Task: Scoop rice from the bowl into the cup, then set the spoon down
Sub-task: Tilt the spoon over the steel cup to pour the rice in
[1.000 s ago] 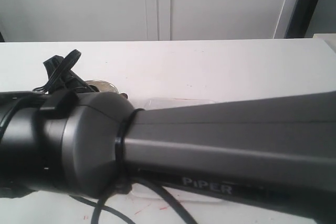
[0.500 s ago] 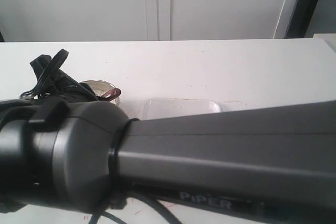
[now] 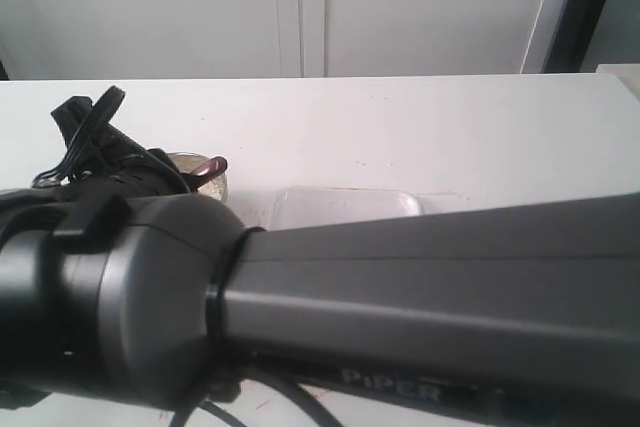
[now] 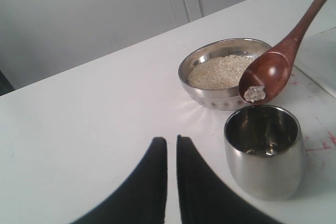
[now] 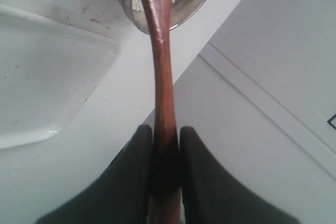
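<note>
In the left wrist view the ribbed steel bowl holds a bed of rice. The shiny rounded cup stands just in front of it, with only glints showing inside. The wooden spoon hangs tilted over the cup's far rim, a few grains in its head. My right gripper is shut on the spoon's handle. My left gripper hovers beside the cup, slightly open with nothing in it. In the exterior view only the end of the spoon's handle shows past the arm.
The right arm reaches across and blocks most of the exterior view. A clear plastic tray lies on the white table right of the vessels, and shows too as the tray in the right wrist view. Cupboard doors stand behind.
The right arm has shifted left and down in the picture. The end of the spoon's handle has come into view from behind it and risen a little.
</note>
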Action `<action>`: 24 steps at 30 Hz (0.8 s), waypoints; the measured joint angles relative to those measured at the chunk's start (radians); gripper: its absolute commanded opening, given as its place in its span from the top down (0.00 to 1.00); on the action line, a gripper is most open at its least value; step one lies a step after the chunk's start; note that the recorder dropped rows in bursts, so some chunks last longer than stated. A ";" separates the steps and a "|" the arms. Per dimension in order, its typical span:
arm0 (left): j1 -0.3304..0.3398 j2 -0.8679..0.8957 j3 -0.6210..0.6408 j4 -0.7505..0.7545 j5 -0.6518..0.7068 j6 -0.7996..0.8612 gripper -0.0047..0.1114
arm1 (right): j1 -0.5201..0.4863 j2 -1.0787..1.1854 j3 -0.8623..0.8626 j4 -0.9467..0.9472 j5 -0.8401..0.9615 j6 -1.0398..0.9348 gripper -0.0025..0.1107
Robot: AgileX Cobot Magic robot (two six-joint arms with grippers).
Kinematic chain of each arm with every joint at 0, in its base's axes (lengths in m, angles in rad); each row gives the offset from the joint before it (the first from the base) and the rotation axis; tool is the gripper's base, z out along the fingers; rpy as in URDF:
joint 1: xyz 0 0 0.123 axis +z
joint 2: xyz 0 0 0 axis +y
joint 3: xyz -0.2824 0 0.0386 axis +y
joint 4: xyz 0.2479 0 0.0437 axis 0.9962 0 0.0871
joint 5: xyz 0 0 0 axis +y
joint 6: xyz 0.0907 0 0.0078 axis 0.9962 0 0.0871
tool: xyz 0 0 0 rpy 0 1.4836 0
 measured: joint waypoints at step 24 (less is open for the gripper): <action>0.000 0.000 0.000 0.000 0.000 0.000 0.84 | 0.008 0.050 0.000 0.009 0.000 -0.002 0.98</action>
